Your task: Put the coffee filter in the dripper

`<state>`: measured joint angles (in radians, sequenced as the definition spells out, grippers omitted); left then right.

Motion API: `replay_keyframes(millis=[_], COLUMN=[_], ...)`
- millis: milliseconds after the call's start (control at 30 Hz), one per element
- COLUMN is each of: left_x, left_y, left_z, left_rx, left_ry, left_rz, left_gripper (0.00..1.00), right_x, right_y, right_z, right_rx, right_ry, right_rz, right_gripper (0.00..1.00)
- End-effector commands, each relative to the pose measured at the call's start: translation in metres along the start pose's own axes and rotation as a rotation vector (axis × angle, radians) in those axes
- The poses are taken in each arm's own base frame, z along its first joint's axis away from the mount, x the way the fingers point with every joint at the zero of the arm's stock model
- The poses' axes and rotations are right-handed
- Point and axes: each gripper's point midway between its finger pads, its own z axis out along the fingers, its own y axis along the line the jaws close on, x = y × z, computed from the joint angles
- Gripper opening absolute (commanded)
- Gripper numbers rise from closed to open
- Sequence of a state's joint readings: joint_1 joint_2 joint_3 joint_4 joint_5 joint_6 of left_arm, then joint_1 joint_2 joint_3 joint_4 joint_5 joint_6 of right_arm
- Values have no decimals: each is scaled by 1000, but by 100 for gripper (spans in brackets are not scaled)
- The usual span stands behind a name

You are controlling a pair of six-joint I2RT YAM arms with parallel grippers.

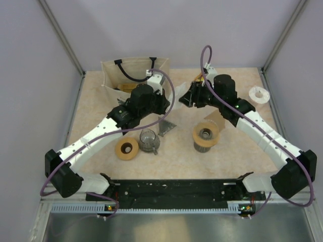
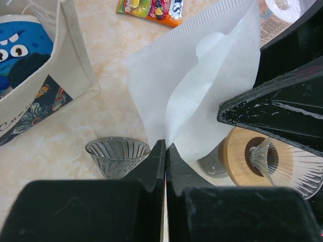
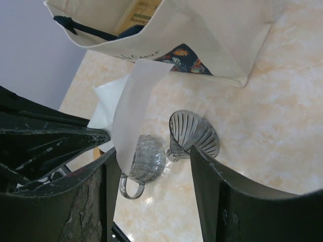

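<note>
Pinching the bottom tip of the white coffee filter (image 2: 202,85), the left tool (image 2: 165,147) has its jaws pressed together, and the paper rises above them, partly spread. The right tool (image 3: 151,149) is wide; one flap of the filter hangs just inside one finger and is not squeezed. The dripper (image 2: 118,156), a dark grey ribbed cone, sits on the table (image 2: 111,106) below the filter and just beside a clear glass cup (image 3: 143,160); the filter is not in it. A cloth bag (image 2: 70,55) nearby shows cursive writing that ends in "Coeur"; the rest is unclear. The letters on a colourful snack packet (image 2: 151,7) are too cropped to read.
</note>
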<state>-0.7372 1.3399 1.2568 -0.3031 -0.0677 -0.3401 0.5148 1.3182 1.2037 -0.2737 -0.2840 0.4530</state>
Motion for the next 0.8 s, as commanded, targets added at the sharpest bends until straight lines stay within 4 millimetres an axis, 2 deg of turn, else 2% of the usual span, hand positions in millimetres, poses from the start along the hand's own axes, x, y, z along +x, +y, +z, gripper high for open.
replay_keyframes(millis=[0, 167, 300, 467, 600, 700, 767], left_x=[-24, -27, -28, -28, -28, -29, -32], left_y=[-19, -25, -27, -25, -24, -23, -18], left_z=[-8, -10, -10, -4, -1, -1, -4], left_rx=[76, 95, 102, 88, 78, 70, 42], left_ry=[-71, -82, -89, -98, -100, -107, -129], left_rz=[-28, -38, -61, -100, -134, -160, -180], left_gripper=[0, 0, 0, 0, 0, 0, 0], right_x=[-23, -23, -26, -28, -35, -36, -31], right_y=[13, 7, -1, 13, 19, 15, 5], right_z=[-5, 10, 13, 17, 18, 20, 21], right_rx=[-22, 1, 42, -47, -83, -62, -12], right_ry=[-90, -83, -104, -135, -171, -179, -164], right_rz=[-30, 13, 27, 54, 85, 93, 83], right_gripper=[56, 56, 54, 45, 36, 24, 13])
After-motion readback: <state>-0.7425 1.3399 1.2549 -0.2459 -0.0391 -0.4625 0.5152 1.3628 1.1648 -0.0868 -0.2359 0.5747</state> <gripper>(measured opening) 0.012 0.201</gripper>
